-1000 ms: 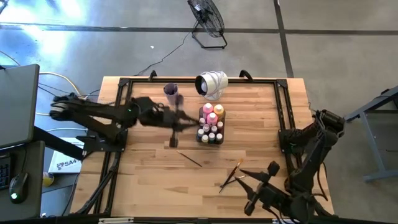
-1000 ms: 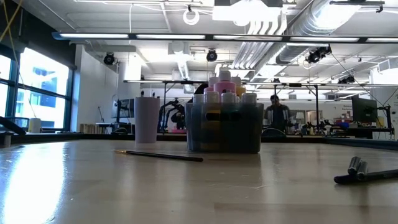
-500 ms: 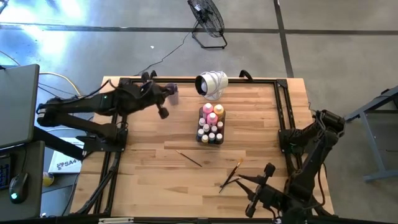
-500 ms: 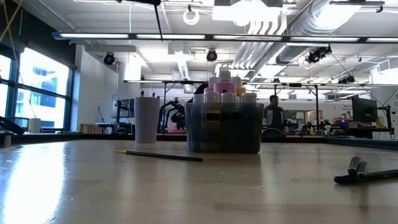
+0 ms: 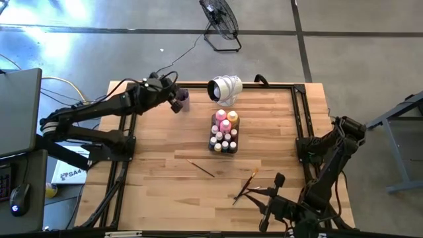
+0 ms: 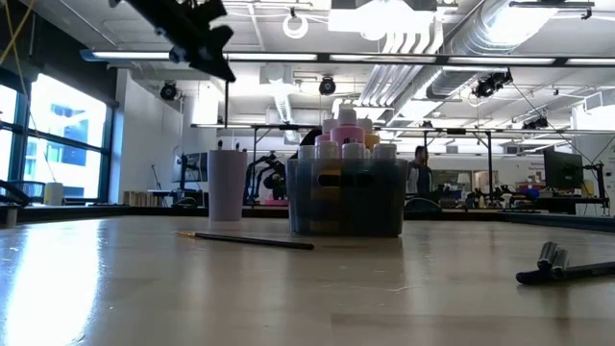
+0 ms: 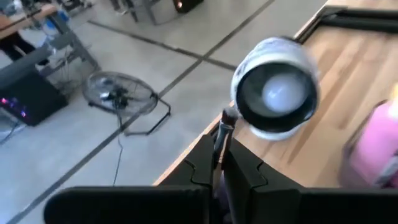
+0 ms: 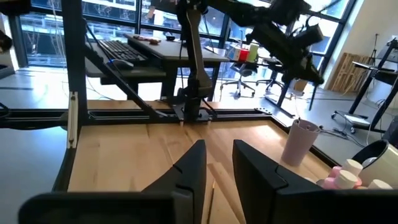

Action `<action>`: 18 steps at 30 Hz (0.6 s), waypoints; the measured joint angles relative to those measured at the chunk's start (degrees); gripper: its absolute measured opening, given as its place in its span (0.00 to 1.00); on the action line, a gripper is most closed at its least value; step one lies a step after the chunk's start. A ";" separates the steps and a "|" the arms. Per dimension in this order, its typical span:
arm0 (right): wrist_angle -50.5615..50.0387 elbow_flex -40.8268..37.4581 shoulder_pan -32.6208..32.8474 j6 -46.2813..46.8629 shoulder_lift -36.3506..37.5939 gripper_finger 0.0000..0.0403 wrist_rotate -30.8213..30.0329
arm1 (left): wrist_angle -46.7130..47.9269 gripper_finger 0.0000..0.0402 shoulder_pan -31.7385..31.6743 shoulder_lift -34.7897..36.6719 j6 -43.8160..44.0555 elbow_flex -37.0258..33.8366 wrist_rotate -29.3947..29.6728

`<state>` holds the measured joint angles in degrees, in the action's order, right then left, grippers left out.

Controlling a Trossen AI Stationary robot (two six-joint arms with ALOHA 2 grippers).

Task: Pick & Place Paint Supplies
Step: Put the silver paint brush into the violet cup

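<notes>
My left gripper (image 5: 176, 104) is shut on a thin dark paintbrush (image 6: 227, 101) right above the lilac cup (image 5: 184, 98), which stands at the table's far edge. The clear tray (image 5: 225, 147) at mid-table holds pink, orange and small white-capped bottles (image 5: 223, 119). One brush (image 5: 200, 168) lies flat near the middle. Two more brushes (image 5: 245, 184) lie at the near right, just ahead of my right gripper (image 8: 217, 163). That gripper is open above the table, with a narrow gap between its fingers. My left gripper pinches the brush near its upper end (image 7: 222, 127) between its two fingers. They come at it slanting down from the table's left side and lie across it. The brush hangs almost upright below the fingers, clear of the table, its lower end just over the cup (image 6: 228, 185).
A white round device (image 5: 225, 89) lies at the far edge, right of the cup. A black frame (image 5: 301, 112) runs along the table's far, left and right sides. Bare wood lies at the near left. A person (image 6: 421, 173) stands far off in the room behind.
My left gripper has carried the brush from mid-table beside the tray toward the far left, to above the cup. It has tipped from pointing down to nearly level. In the low view the hanging brush has come into sight and now stands over the cup.
</notes>
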<state>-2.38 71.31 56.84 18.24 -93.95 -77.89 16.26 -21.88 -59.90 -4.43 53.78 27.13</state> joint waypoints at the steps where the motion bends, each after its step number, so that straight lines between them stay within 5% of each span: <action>1: -0.08 0.00 0.00 0.00 0.00 0.17 0.00 | -0.56 0.03 -1.18 0.00 0.00 -0.84 -0.97; 7: -0.12 0.00 -0.37 0.15 0.00 0.17 0.00 | -12.37 0.03 -7.31 0.00 0.55 -6.79 -10.31; 18: -0.57 0.00 -1.45 -0.08 0.00 0.17 -0.09 | -13.82 0.03 -11.15 -1.30 3.26 -11.95 -13.77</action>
<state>-2.95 71.31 55.39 18.16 -93.95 -77.97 2.43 -33.04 -61.20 -1.17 41.83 13.35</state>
